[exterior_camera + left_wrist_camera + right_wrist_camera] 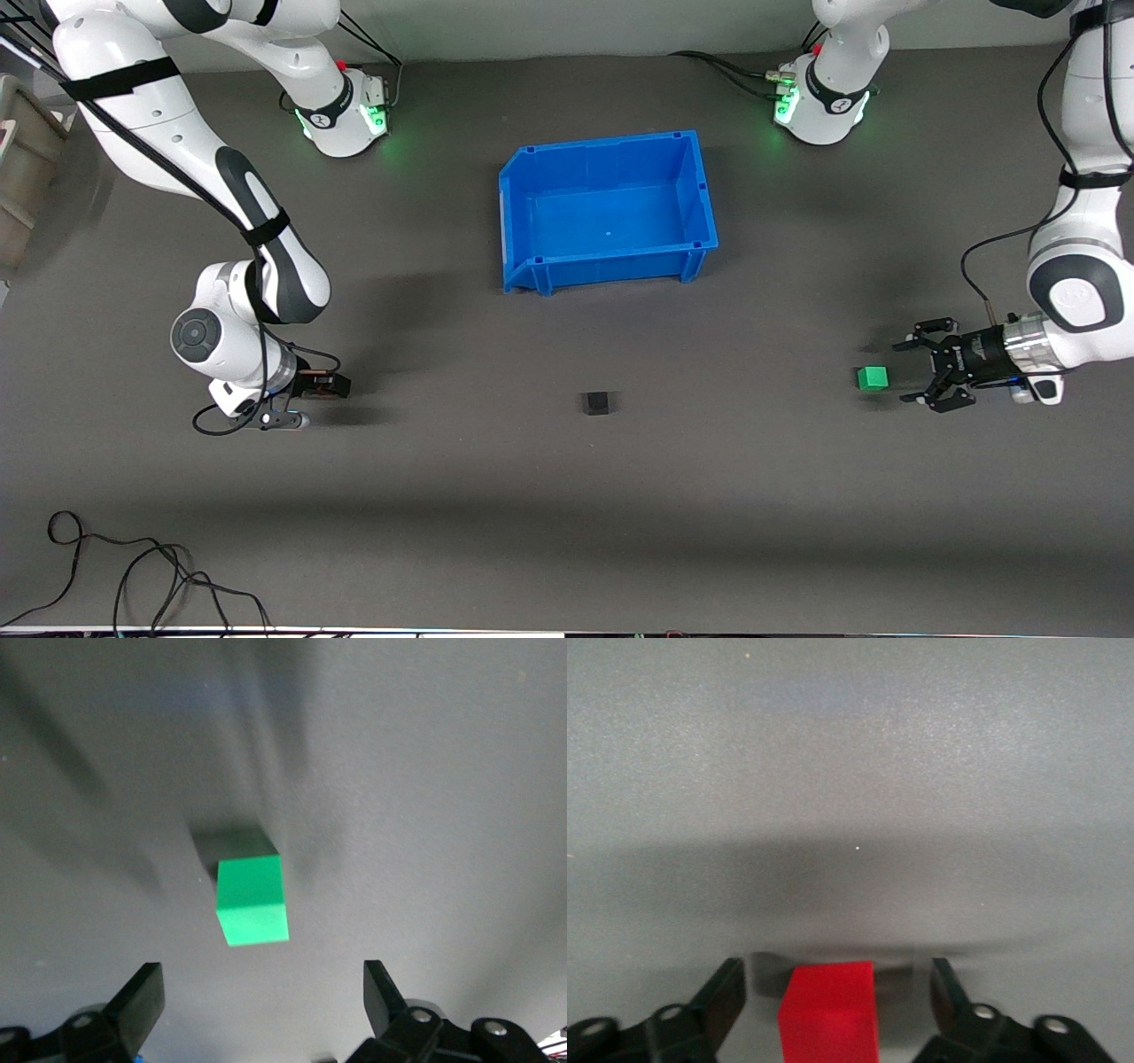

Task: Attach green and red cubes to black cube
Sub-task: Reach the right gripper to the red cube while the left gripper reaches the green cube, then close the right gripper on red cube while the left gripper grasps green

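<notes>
The black cube (596,404) sits alone on the dark table, nearer to the front camera than the blue bin. The green cube (873,378) lies toward the left arm's end; my left gripper (905,372) is low beside it, open, its fingers apart from the cube. In the left wrist view the green cube (252,901) lies just ahead of the open left gripper (263,992). My right gripper (335,385) is low at the right arm's end. In the right wrist view the red cube (828,1010) stands between the fingers of the open right gripper (837,992), untouched. The front view hides the red cube.
The blue bin (602,146) stands empty at mid-table near the arm bases. Loose black cables (133,576) lie at the table's front edge toward the right arm's end. A beige box (22,168) sits off that end.
</notes>
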`<action>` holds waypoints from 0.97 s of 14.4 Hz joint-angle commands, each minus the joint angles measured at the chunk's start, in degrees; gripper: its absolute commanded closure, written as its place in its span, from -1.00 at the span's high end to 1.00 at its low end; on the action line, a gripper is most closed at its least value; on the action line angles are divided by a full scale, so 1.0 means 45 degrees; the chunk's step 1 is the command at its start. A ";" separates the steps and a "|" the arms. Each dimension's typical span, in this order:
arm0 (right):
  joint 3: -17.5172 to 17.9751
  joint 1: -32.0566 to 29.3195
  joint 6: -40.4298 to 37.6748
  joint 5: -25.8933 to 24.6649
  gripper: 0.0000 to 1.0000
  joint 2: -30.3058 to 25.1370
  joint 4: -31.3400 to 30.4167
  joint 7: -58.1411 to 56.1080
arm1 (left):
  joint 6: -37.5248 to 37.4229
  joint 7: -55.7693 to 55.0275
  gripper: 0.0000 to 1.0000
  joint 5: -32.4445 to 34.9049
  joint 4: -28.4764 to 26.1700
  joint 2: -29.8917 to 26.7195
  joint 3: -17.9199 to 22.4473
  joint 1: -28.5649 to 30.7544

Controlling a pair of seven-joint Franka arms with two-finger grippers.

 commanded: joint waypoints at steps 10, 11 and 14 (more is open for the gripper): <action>-0.0081 0.0118 0.0305 0.0295 0.20 0.0045 -0.0028 0.0081 | 0.1123 0.0782 1.00 -0.1243 -0.0326 0.0761 -0.0010 -0.0423; -0.0081 0.0118 0.0305 0.0295 0.16 0.0045 -0.0028 0.0081 | 0.1123 0.0782 1.00 -0.1262 -0.0345 0.0780 -0.0010 -0.0423; -0.0081 0.0118 0.0305 0.0295 -0.02 0.0045 -0.0028 0.0081 | 0.1357 0.0782 0.06 -0.1613 -0.0424 0.0780 -0.0010 -0.0423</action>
